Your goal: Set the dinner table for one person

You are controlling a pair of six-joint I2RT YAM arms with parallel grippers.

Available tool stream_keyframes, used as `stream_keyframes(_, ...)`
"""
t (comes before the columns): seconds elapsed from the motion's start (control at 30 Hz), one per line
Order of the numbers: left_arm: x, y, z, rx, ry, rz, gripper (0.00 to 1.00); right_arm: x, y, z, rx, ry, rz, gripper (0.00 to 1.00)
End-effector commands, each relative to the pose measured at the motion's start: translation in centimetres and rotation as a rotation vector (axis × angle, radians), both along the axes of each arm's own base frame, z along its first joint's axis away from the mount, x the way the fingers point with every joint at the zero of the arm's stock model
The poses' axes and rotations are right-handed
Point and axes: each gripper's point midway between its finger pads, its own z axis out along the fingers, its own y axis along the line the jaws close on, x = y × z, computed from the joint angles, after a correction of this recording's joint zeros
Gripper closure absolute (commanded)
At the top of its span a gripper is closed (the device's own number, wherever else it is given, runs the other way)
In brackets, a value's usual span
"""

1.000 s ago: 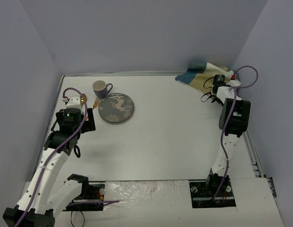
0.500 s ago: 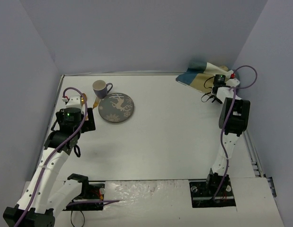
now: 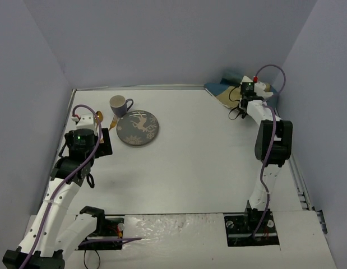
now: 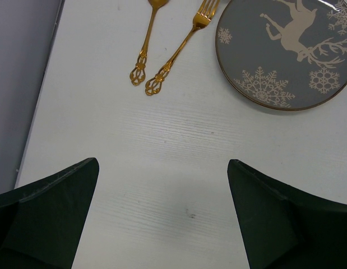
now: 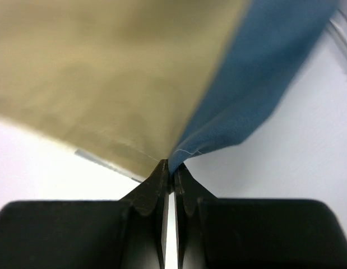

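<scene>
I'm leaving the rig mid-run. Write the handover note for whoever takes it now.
The left gripper is open and empty, over bare dinner table near the fork and spoon handles.
The right gripper is shut on the placemat edge, in the far right corner.
The plate, mug, fork and spoon sit grouped at the far left.
Done: placemat gripped; nothing laid out yet.
Left: likely spread the placemat, then set plate, cutlery and mug on or around it.
</scene>
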Motion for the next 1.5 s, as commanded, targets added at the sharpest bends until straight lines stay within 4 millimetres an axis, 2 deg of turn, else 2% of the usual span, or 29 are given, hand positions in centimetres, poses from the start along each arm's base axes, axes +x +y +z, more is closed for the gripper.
stream_keyframes(0.0,1.3,-1.1,3.3,-0.053,-0.113,-0.033,0.03,-2.0,9.3,17.4,0.01,-0.3,0.221,1.0)
stream_keyframes(0.03,1.4,-1.5,3.7,-0.067,-0.122,-0.046,0.03,-3.7,10.8,19.6,0.022,-0.338,0.253,1.0)
stream_keyframes(0.07,1.4,-1.8,3.9,-0.08,-0.124,-0.059,0.03,-5.4,12.2,20.6,0.039,-0.359,0.283,1.0)
stream_keyframes(0.1,1.5,-2.0,4.4,-0.083,-0.133,-0.064,0.03,-5.6,12.5,20.7,0.055,-0.364,0.287,1.0)
stream_keyframes(0.13,1.7,-2.5,5.2,-0.092,-0.147,-0.085,0.03,-8.6,14.4,19.4,0.09,-0.332,0.335,1.0)
stream_keyframes(0.17,1.7,-2.8,5.6,-0.097,-0.151,-0.097,0.03,-11.0,15.0,21.0,0.117,-0.371,0.357,1.0)
stream_keyframes(0.2,1.8,-3.1,6.2,-0.104,-0.157,-0.11,0.03,-12.7,15.7,21.2,0.149,-0.377,0.38,1.0)
stream_keyframes(0.23,2.0,-3.4,6.9,-0.111,-0.164,-0.123,0.03,-14.3,16.4,20.8,0.182,-0.372,0.403,1.0)
stream_keyframes(0.27,2.1,-3.9,7.6,-0.122,-0.171,-0.141,0.03,-16.9,16.9,20.0,0.203,-0.349,0.426,1.0)
stream_keyframes(0.4,2.6,-5.4,8.8,-0.177,-0.173,-0.193,0.03,-25.3,16.8,16.4,0.273,-0.237,0.421,1.0)
stream_keyframes(0.43,2.8,-5.8,8.9,-0.188,-0.173,-0.206,0.03,-26.9,16.4,16.6,0.298,-0.253,0.394,1.0)
stream_keyframes(0.6,4.2,-8.4,9.2,-0.267,-0.144,-0.281,0.03,-32.4,14.9,14.6,0.354,-0.184,0.324,0.99)
stream_keyframes(0.67,4.7,-9.4,9.1,-0.287,-0.126,-0.309,0.03,-33.6,15.4,13.9,0.389,-0.139,0.349,0.88)
stream_keyframes(0.7,4.9,-9.8,8.8,-0.29,-0.112,-0.319,0.03,-34.0,15.5,13.9,0.392,-0.132,0.354,0.73)
stream_keyframes(0.77,5.4,-10.9,8.6,-0.294,-0.091,-0.347,0.03,-34.7,15.6,14.5,0.404,-0.131,0.373,0.34)
stream_keyframes(0.83,5.7,-11.9,8.4,-0.292,-0.079,-0.375,0.03,-34.3,14.3,15.3,0.342,-0.163,0.34,0.13)
stream_keyframes(0.9,5.9,-12.6,8.2,-0.294,-0.063,-0.394,0.03,-33.4,13.5,15.9,0.284,-0.161,0.317,0.0)
stream_keyframes(0.97,5.9,-13.1,7.9,-0.292,-0.048,-0.412,0.03,-32.0,13.0,15.7,0.23,-0.127,0.292,0.0)
stream_keyframes(1.07,5.7,-13.0,7.2,-0.268,-0.03,-0.422,0.03,-29.4,12.7,14.0,0.172,-0.097,0.258,0.0)
stream_keyframes(1.2,5.2,-12.2,5.9,-0.213,-0.005,-0.422,0.03,-23.7,11.9,11.1,0.172,-0.088,0.194,0.0)
stream_keyframes(1.3,4.7,-11.4,4.9,-0.168,0.006,-0.424,0.03,-19.6,9.0,8.5,0.203,-0.089,0.081,0.0)
stream_keyframes(1.37,4.3,-10.9,4.2,-0.143,0.007,-0.418,0.03,-17.4,6.9,7.2,0.161,-0.078,0.008,0.0)
stream_keyframes(1.47,3.9,-10.3,3.3,-0.123,0.001,-0.412,0.03,-14.5,5.0,4.9,0.162,-0.04,-0.058,0.0)
